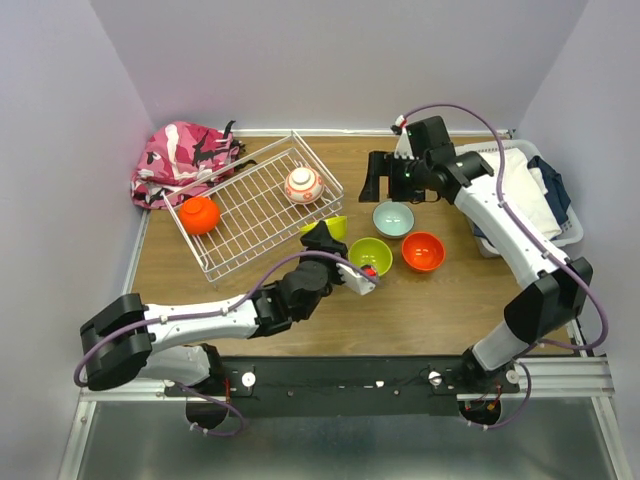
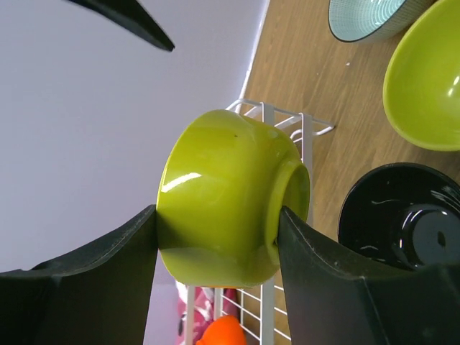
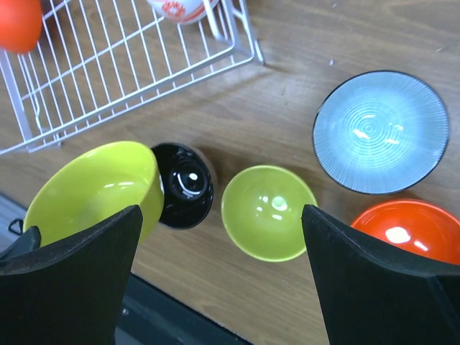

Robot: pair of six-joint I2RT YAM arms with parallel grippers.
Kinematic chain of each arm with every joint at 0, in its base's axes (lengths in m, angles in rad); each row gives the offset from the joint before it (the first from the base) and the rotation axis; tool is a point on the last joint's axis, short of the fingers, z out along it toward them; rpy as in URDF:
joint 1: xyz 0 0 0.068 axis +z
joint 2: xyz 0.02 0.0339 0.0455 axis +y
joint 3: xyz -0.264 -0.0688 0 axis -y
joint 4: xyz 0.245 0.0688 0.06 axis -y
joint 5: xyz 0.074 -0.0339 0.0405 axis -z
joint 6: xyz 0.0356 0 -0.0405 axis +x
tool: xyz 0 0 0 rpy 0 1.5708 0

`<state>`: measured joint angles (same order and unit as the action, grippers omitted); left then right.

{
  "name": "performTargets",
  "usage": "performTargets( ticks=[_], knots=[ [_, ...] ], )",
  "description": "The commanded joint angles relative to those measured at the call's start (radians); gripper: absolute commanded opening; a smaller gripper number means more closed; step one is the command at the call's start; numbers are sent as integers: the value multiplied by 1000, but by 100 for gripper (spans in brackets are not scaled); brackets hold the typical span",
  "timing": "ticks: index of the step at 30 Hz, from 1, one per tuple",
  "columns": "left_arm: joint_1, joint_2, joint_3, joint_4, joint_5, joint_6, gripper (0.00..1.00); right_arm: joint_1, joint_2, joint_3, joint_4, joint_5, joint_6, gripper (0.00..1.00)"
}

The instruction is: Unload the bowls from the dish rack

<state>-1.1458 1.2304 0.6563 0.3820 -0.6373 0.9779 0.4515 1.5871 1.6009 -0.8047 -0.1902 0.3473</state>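
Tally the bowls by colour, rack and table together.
Orange bowls: 2
Lime-green bowls: 2
Pale teal bowl: 1
Black-inside bowl: 1
White-and-red bowl: 1
Total: 7

pink camo bag (image 1: pixel 180 160): back-left corner | white laundry basket (image 1: pixel 572 226): right edge

I can read no text, label, brand or number in any of my three feeds. The red marks on the white bowl (image 1: pixel 304 184) in the dish rack (image 1: pixel 250 212) are a pattern, not lettering. The pink camouflage cloth (image 1: pixel 176 160) shows only blotches.
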Motion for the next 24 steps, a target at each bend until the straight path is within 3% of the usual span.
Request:
performTargets(
  ticks=[1,7,16,24],
  knots=[
    [-41,20,-75,314,-87,160,34,1,57,74,-128,-103,-30,100],
    [-84,73,-150,517,-81,251,31,10,86,108,-162,-170,-22,99],
    [-118,153,-155,587,-102,304,31,58,172,181,-252,-178,-18,99],
    [-138,202,-150,621,-130,331,31,72,266,231,-358,-199,-42,90]
  ],
)
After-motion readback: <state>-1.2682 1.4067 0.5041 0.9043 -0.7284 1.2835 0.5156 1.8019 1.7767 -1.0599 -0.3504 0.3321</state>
